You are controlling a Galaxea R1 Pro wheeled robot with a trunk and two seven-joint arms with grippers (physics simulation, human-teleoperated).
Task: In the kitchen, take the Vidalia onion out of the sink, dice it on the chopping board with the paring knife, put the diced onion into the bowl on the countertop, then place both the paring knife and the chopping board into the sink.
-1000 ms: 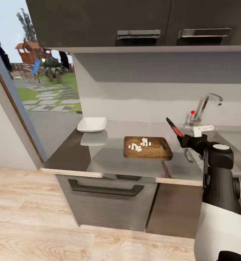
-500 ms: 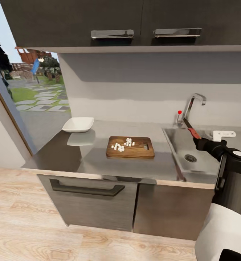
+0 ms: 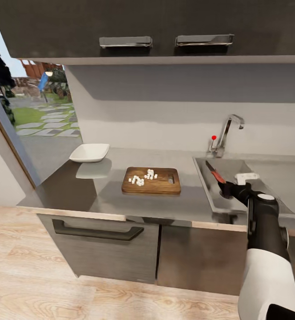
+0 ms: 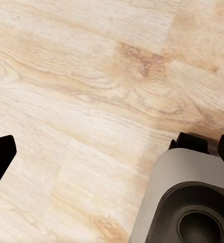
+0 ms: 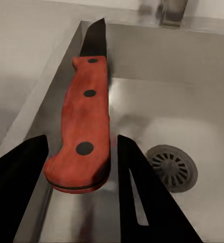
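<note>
The paring knife (image 5: 86, 126) with its red handle sits between the two dark fingers of the right gripper (image 5: 79, 167), which looks closed on it, and it hangs over the near left part of the sink (image 3: 209, 195). The right wrist view shows the blade pointing toward the tap and the round drain (image 5: 173, 168) just beside and below; the head view cannot show that drain. It looks like the knife is about to be let go. If it drops from too high or too close to the sink's left wall, it could bounce or end up leaning on the countertop (image 3: 98, 186). The head view shows the chopping board (image 3: 152, 181) with the diced onion (image 3: 142, 178) on top, well apart from the bowl (image 3: 89, 152). The left wrist view shows wooden floor (image 4: 91, 101); the left gripper looks open.
</note>
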